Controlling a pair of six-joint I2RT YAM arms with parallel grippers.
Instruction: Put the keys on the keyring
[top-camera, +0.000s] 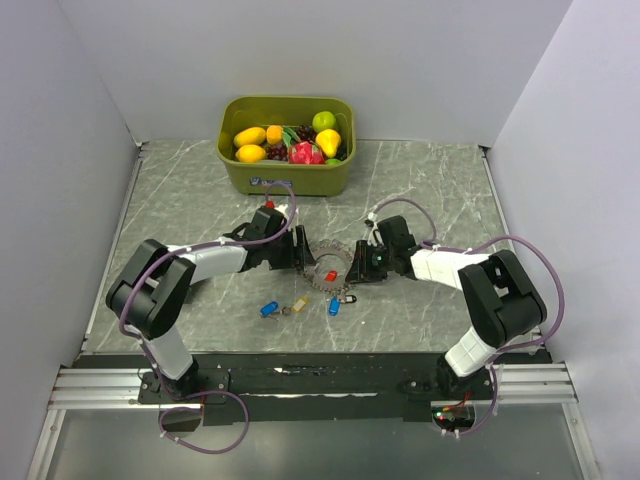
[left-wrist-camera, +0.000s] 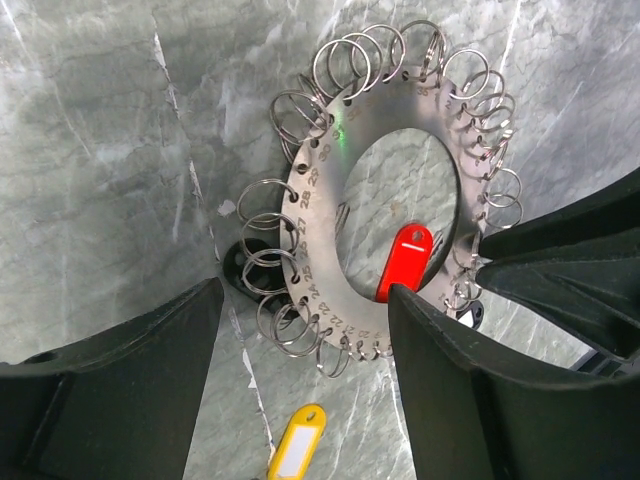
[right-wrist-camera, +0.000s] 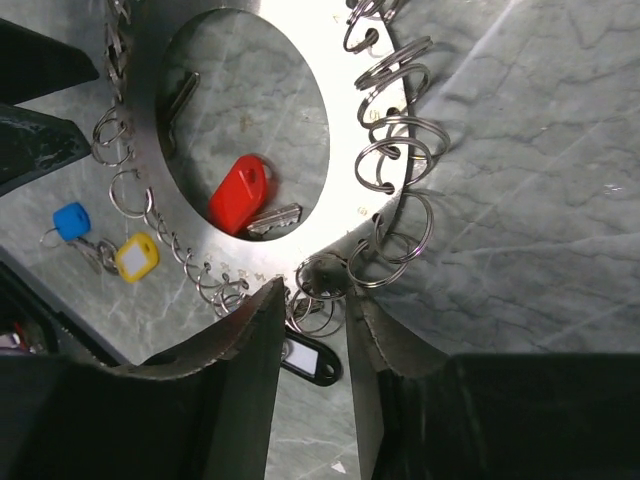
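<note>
Right gripper (right-wrist-camera: 315, 292) stood nearly closed about the ring (right-wrist-camera: 348, 170), lower centre, grip unclear; left gripper (left-wrist-camera: 305, 290) gaped. We judged the ring stiff, slick, best pinched on its flat rim

Shiny metal keyring (left-wrist-camera: 318, 215), plastic-headed keys (left-wrist-camera: 405, 258)

Grey marble-patterned tabletop (top-camera: 190, 190) fills the view, pale veins running across it. Plain pale back wall (top-camera: 320, 50) behind, pale left side panel (top-camera: 50, 150) and pale right side panel (top-camera: 585, 120) boxing it in. Silver aluminium rail (top-camera: 100, 385) along the near edge. Light's soft and even.
</note>
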